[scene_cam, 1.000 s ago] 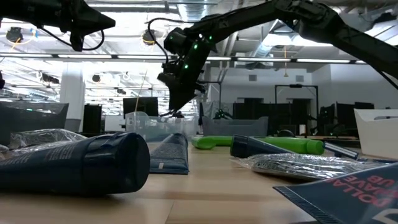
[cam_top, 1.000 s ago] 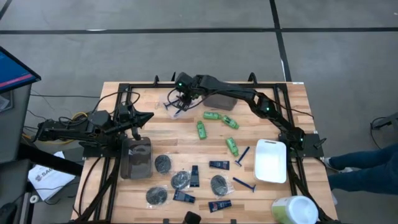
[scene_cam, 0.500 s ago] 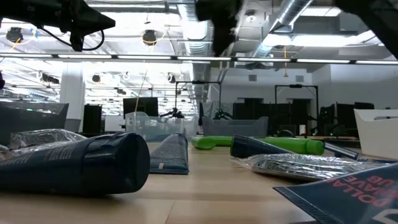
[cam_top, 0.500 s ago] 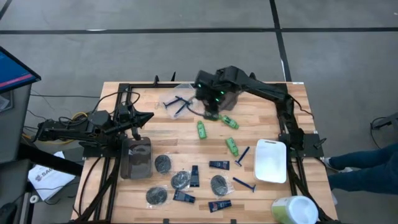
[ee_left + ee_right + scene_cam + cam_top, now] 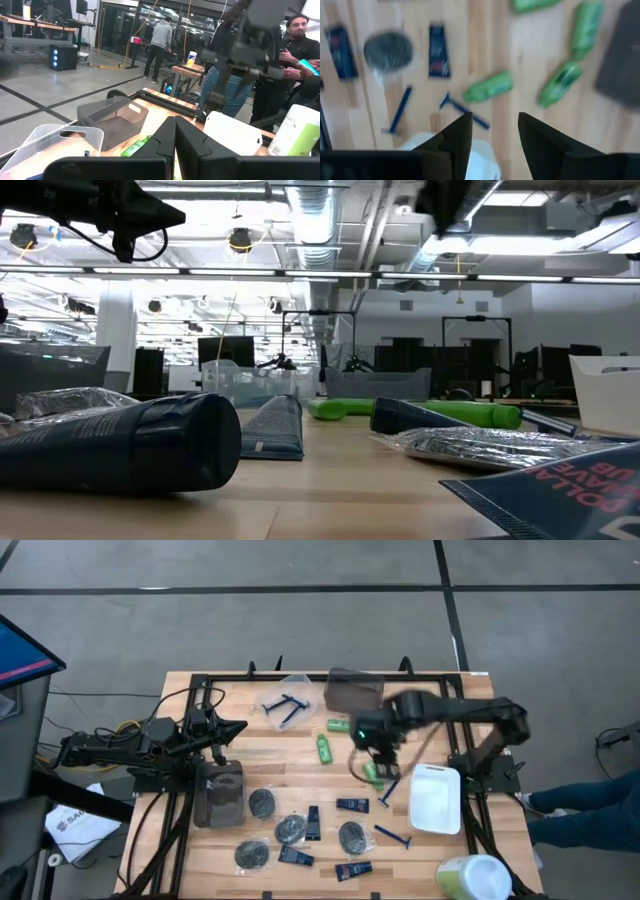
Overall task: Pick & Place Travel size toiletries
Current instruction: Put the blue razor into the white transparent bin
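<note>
Right gripper (image 5: pixel 376 753): jaws apart, empty, poised over green bottle (image 5: pixel 373 775) beside white tray (image 5: pixel 436 802). Bottle's long axis runs diagonal, toward tray. Left gripper (image 5: pixel 240 727): closed, idle, farther off.

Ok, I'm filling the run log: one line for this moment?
right gripper: open, empty, above green bottle | left gripper: shut, idle at table's left | clear bin: two razors inside

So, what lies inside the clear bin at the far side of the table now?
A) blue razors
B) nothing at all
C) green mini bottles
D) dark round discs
A: in the high view the clear bin holds two blue razors, while the green mini bottles and the dark round discs lie on the table outside it.
</note>
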Tool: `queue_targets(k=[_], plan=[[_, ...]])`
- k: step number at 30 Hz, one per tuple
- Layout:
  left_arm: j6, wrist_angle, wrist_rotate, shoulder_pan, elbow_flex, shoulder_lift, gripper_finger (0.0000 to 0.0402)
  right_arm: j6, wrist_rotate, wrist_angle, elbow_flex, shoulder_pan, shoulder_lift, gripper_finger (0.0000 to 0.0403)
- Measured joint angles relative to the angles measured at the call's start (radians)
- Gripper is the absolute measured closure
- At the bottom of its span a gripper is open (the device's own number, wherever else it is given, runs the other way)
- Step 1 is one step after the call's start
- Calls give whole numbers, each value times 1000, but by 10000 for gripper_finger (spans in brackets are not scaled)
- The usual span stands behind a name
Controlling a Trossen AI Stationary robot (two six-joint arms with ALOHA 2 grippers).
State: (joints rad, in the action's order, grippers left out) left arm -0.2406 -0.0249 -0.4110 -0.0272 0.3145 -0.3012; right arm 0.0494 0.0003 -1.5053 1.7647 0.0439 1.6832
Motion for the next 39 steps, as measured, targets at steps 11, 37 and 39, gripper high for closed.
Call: queue_targets(k=[11, 37, 39], plan=[[0, 1, 0, 0, 0, 0, 402, -119, -6, 369, -575, 125, -175, 191], [0, 2, 0, 0, 0, 0, 402, 76, -168, 533, -606, 153, 56, 174], [-1, 2, 0, 0, 0, 0, 402, 138, -165, 546, -606, 157, 56, 174]])
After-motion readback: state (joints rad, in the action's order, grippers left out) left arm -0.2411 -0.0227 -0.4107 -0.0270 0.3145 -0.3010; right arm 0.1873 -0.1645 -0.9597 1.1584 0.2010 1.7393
